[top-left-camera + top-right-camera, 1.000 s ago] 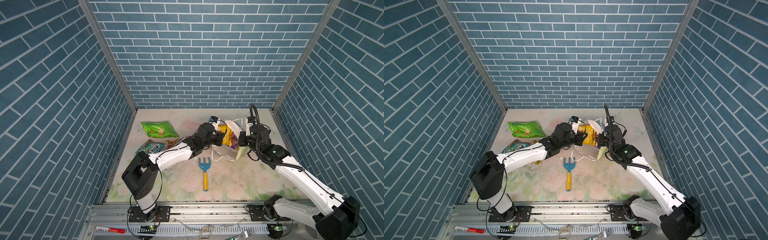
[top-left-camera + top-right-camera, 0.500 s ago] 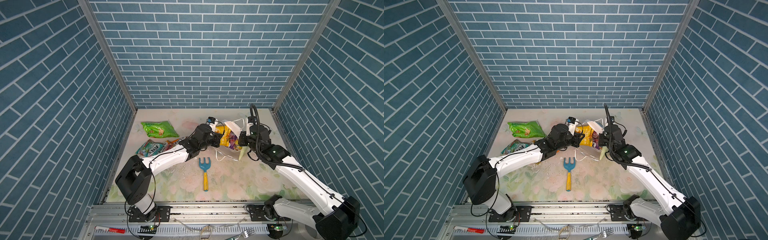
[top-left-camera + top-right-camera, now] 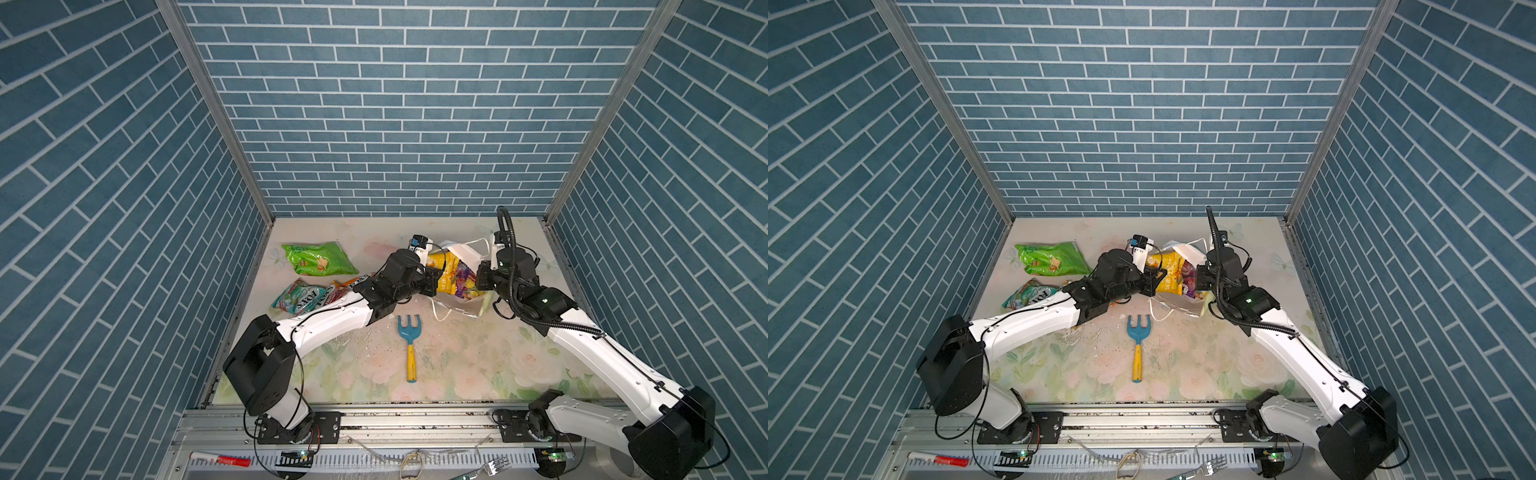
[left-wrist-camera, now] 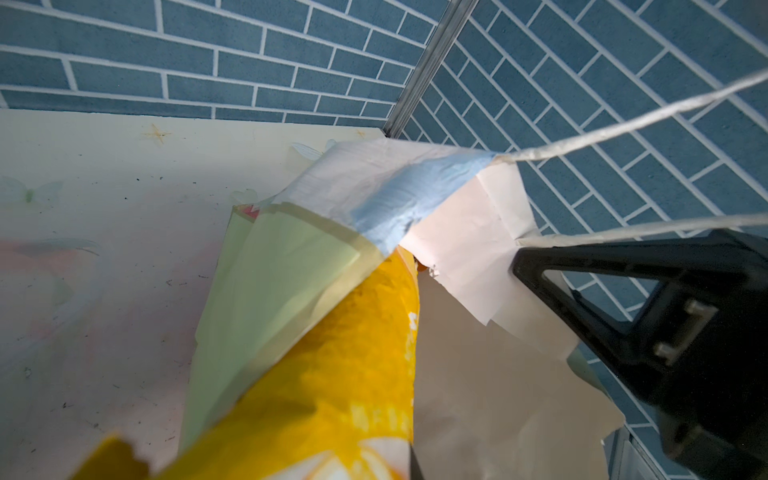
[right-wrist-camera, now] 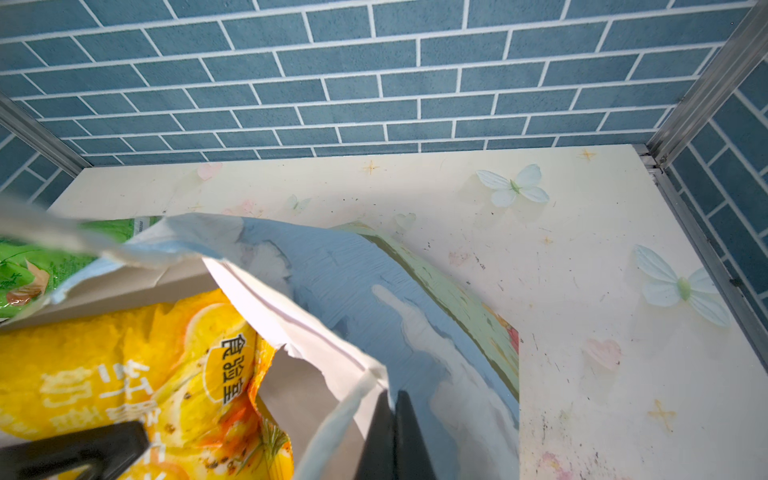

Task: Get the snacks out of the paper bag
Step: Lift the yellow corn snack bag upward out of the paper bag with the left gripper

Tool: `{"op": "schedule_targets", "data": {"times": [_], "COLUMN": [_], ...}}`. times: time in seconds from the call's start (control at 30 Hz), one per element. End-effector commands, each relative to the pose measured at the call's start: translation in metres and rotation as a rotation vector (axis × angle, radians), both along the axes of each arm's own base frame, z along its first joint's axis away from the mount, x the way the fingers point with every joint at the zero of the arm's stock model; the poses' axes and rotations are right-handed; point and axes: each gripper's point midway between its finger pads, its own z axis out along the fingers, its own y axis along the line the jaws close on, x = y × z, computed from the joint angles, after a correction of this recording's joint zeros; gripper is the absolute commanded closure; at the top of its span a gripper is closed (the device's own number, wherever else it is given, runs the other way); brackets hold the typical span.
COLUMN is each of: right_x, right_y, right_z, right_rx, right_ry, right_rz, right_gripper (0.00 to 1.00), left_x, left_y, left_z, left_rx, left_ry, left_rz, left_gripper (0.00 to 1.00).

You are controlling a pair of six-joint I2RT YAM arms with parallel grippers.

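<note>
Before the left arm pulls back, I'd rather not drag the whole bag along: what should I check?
1. Left gripper shut on the yellow packet: ok.
2. Right gripper pinching the paper bag wall: ok.
3. Yellow packet clear of the bag: not ok, partly inside.
4. Purple packet snagged on it: cannot tell.
5. Toy rake apart from both grippers: ok.

I read "FOX'S" on the teal-white crinkly packet [image 3: 301,298]; the yellow glossy packet [image 5: 124,374] bears Chinese characters I cannot decipher.

White arms [image 3: 328,324]; black joints [image 3: 257,374]; cables [image 3: 512,237]
</note>
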Motion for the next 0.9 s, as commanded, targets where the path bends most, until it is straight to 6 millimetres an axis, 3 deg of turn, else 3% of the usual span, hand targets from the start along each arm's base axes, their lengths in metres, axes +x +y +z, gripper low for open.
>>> {"op": "schedule_targets", "data": {"times": [0.0,0.5,0.87], "right_x": [0.005,0.009,0.009], "right_y": [-0.005,0.005,-0.004], "right_z": [-0.003,0.0,-0.009], "right_rx": [-0.064,-0.073,-0.14], "right_ry": [0.013,0.025,0.044], "right_rz": [-0.016,0.027,-0.004], "right_gripper": [1.0,1.0,1.0], "left_x": [-0.001,0.006,0.001], "left_y": [-0.002,-0.04,-0.041], "left_z": [0.064,0.064,0.069], "left_rx": [-0.155,-0.211,-0.133], "left_ry": [-0.13,-0.071,-0.093], "left_rz": [-0.021,-0.12,-0.133], "left_gripper": [1.0,1.0,1.0]}}
